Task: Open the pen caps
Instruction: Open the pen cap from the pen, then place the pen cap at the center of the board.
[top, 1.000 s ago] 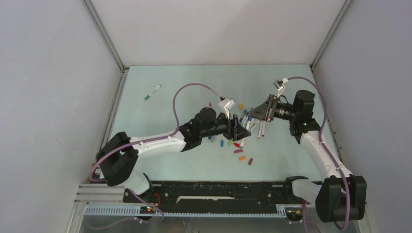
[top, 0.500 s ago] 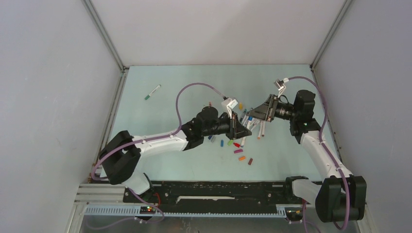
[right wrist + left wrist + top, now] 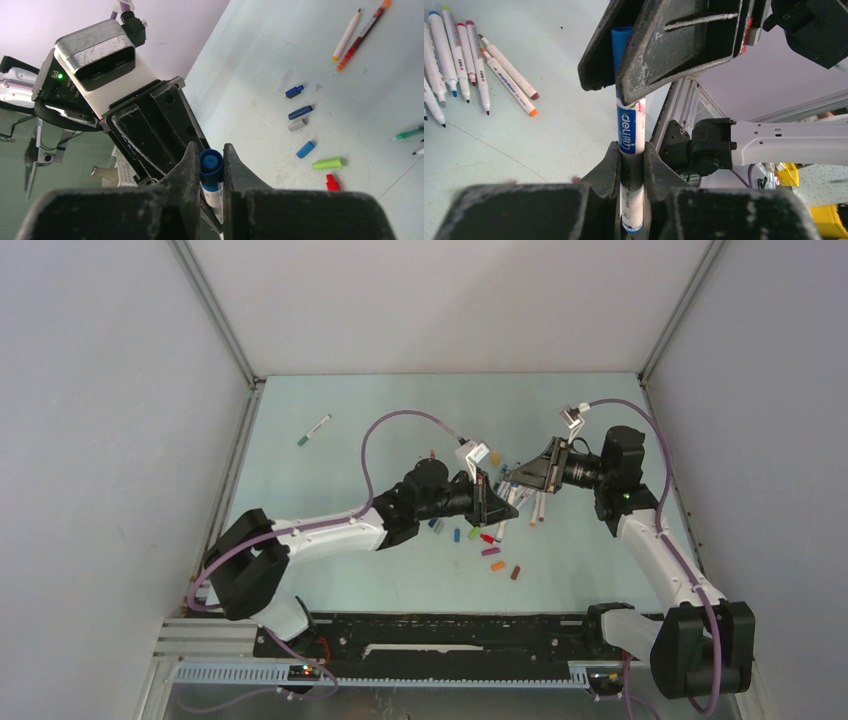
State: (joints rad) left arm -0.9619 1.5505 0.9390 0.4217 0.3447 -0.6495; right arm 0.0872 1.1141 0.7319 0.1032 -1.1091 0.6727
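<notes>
My left gripper (image 3: 498, 504) is shut on the white barrel (image 3: 628, 131) of a blue-labelled pen, held above the table. My right gripper (image 3: 516, 480) faces it and is shut on that pen's blue cap (image 3: 211, 167), which sits on the barrel. The cap also shows in the left wrist view (image 3: 621, 39) between the right fingers (image 3: 664, 45). Loose pen caps lie on the table below: blue (image 3: 305, 149), green (image 3: 328, 163), red (image 3: 331, 182), grey (image 3: 297, 125), and magenta (image 3: 491, 551) and orange (image 3: 498, 566).
Several uncapped white pens (image 3: 459, 60) lie side by side on the table, seen in the top view (image 3: 535, 505) under the right gripper. A lone green-capped pen (image 3: 314, 430) lies far left. Grey enclosure walls (image 3: 120, 440) stand on three sides.
The left gripper has shifted slightly right and the right gripper slightly down, so the two now sit closer together around the pen. Both grippers have closed on the pen.
</notes>
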